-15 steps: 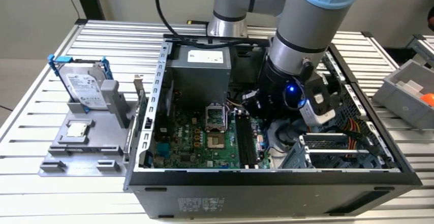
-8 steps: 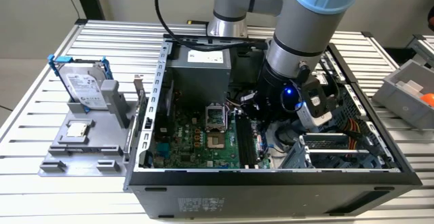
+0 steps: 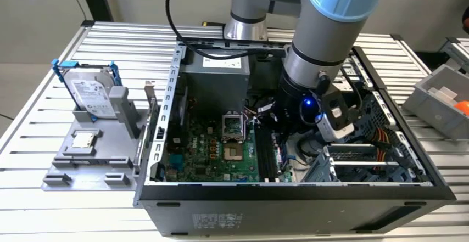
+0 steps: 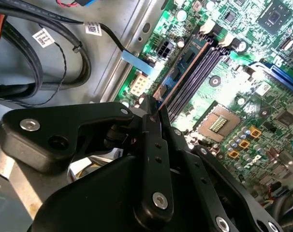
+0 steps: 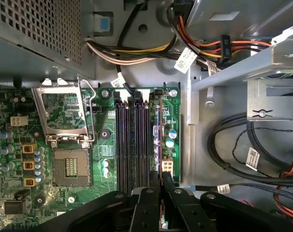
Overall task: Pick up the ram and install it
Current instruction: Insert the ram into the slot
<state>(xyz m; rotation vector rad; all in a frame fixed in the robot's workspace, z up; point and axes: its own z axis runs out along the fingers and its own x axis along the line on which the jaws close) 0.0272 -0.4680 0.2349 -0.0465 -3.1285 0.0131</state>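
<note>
The ram (image 4: 183, 67) is a thin blue board stick, and my gripper (image 4: 153, 110) is shut on its middle. Standing on edge, the ram (image 5: 157, 140) lines up with the outermost of the black memory slots (image 5: 132, 145), the one nearest the bare metal case floor. I cannot tell whether it is seated in that slot or just above it. The slots (image 4: 199, 72) beside it hold nothing. In the exterior view my gripper (image 3: 269, 122) is down inside the open computer case (image 3: 293, 190), over the green motherboard (image 3: 212, 154).
An open processor socket (image 5: 71, 166) lies beside the slots. Cable bundles (image 5: 243, 145) and a metal drive cage (image 3: 366, 159) crowd the gripper's other side. Outside the case, a grey stand (image 3: 81, 165) holds a hard drive (image 3: 91, 91) and a small square chip (image 3: 84, 139). A grey bin (image 3: 443, 96) sits at the exterior view's right.
</note>
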